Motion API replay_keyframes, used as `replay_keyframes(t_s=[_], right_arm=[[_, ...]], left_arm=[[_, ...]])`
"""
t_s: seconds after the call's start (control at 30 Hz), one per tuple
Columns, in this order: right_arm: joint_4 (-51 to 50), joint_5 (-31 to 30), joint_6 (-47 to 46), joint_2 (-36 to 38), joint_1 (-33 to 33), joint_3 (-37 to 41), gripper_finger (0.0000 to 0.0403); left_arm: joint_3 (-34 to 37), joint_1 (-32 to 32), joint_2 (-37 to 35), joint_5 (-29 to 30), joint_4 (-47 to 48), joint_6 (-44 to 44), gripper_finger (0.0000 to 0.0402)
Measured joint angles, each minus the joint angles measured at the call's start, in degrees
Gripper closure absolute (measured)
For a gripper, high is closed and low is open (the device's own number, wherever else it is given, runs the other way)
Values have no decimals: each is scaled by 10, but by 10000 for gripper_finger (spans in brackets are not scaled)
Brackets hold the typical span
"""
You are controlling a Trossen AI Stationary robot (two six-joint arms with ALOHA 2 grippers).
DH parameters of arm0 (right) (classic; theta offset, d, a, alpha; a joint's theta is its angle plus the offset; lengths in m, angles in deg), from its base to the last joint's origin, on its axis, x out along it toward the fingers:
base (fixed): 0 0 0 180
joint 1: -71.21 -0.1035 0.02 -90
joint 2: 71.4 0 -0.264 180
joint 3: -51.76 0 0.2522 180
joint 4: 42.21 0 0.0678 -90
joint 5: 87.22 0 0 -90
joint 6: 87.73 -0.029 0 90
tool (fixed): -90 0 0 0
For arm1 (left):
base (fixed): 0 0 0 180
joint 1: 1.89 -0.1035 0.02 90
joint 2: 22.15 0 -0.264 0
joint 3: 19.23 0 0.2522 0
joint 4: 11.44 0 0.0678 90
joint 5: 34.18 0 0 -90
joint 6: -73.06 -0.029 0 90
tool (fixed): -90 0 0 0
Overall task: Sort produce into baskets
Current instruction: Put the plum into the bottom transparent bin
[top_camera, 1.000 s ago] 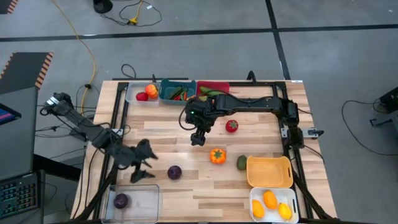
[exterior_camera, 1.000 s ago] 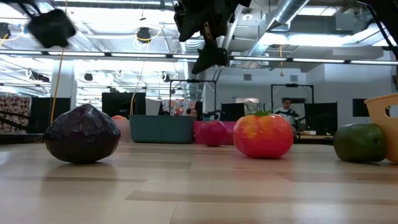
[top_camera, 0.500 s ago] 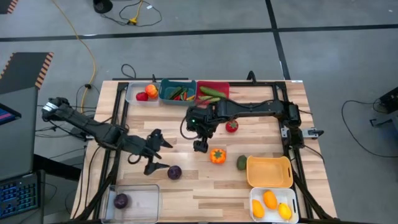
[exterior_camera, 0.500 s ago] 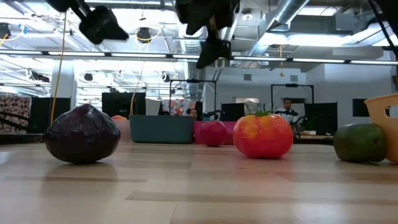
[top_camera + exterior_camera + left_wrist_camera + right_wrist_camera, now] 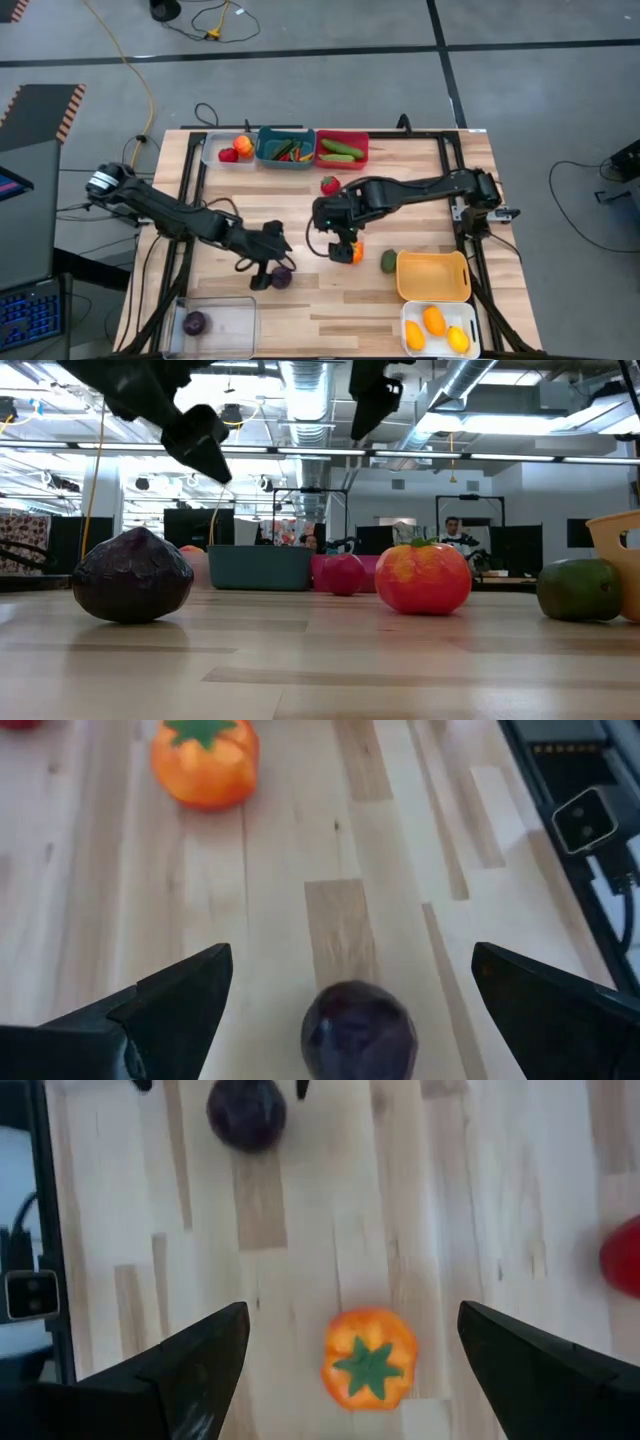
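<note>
Meanwhile both arms hang low over the middle of the table (image 5: 420, 190), each lined up on one loose piece of produce. The left gripper (image 5: 268, 262) sits lower centre in the high view, fingers spread wide, with the purple cabbage (image 5: 282, 277) just ahead of it; its wrist view frames that cabbage squarely between the two fingers, which suggests a straddling approach before closing. The right gripper (image 5: 343, 243), also spread wide, hovers right over the orange pepper (image 5: 349, 252), centred between its fingers in the right wrist view. Neither holds anything. Still loose are a red fruit (image 5: 329, 185) at upper centre and a green one (image 5: 388, 261) beside the orange-yellow basket (image 5: 433, 275). The clear basket (image 5: 215, 322) at lower left already holds a purple piece, probably the cabbage's destination; the white basket (image 5: 440, 327) at lower right holds orange fruit.
</note>
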Motion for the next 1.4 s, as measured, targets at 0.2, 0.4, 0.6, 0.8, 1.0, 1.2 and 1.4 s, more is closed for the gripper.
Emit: replay_keyframes(t_s=[0.2, 0.4, 0.6, 0.8, 1.0, 1.2, 1.4], right_arm=[[4, -27, -19, 28, -24, 47, 18], [49, -71, -76, 78, -48, 141, 18], [121, -75, -119, 135, -70, 239, 18], [180, -91, -153, 170, -86, 308, 18], [228, -98, -153, 178, -102, 334, 18], [248, -98, -152, 176, -117, 335, 18], [256, -99, -152, 176, -123, 335, 18]], left_arm=[[-84, 1, 87, -4, 130, -15, 3], [-169, 4, 172, 0, 235, -15, 3], [-219, 11, 224, -17, 281, 5, 3], [-222, 11, 230, -35, 280, 54, 3], [-201, 16, 230, -30, 279, 61, 3], [-198, 18, 230, -30, 277, 69, 3], [-198, 19, 230, -29, 261, 89, 3]])
